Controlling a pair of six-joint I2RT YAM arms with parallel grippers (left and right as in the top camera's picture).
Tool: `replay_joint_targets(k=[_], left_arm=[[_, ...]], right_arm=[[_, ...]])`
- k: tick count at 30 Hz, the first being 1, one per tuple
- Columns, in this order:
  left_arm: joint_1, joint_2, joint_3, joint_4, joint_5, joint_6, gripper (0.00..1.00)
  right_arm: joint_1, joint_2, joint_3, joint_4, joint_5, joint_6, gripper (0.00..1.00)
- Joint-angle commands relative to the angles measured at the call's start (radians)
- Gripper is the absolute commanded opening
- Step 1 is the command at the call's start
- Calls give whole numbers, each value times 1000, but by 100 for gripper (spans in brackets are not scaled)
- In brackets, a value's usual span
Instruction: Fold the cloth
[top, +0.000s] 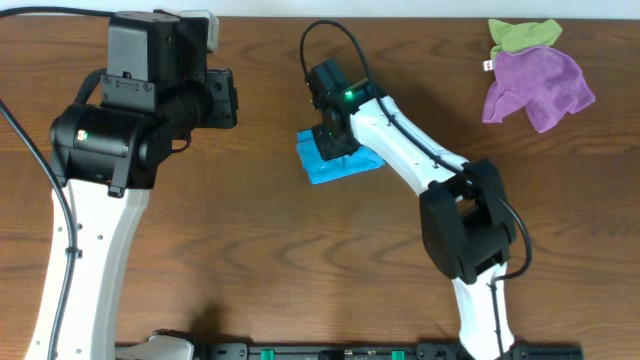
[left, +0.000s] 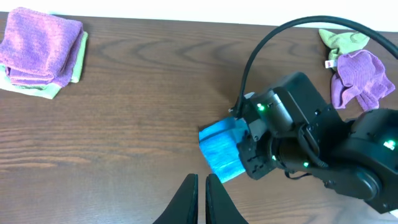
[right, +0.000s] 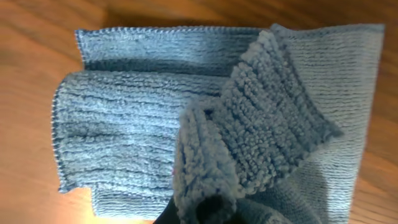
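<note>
Since the right fingers (top: 335, 140) pinch a flap of cloth (top: 342, 168), it's probably mid-fold. Left fingers (left: 189, 196) sit closed, empty, aside.

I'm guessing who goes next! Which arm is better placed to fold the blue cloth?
Right: the right pincer is on the cloth, seemingly pinching a fold. The left pincer hangs aside, shut.

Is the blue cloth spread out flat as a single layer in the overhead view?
No, the blue cloth lies folded over itself into a small thick bundle on the wooden table.
</note>
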Motion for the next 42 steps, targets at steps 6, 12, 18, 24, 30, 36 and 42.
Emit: replay_joint_targets(k=[6, 12, 18, 24, 30, 36, 42], left_arm=[[6, -3, -1, -3, -6, 8, 8], [6, -3, -1, -2, -8, 9, 7], [7, -3, -1, 10, -56, 10, 7], [7, -11, 0, 29, -56, 11, 6], [14, -101, 1, 143, -60, 11, 9], [14, -169, 1, 142, -60, 26, 11], [14, -174, 1, 114, -59, 26, 11]], right_arm=[[53, 7, 14, 3, -40, -15, 2], [60, 6, 16, -7, -4, -14, 1], [75, 6, 19, -29, 98, -14, 1], [137, 7, 19, -9, 180, -25, 2], [179, 7, 18, -8, 231, -49, 1], [207, 8, 15, 0, 252, -74, 1], [251, 61, 15, 2, 251, -128, 1]])
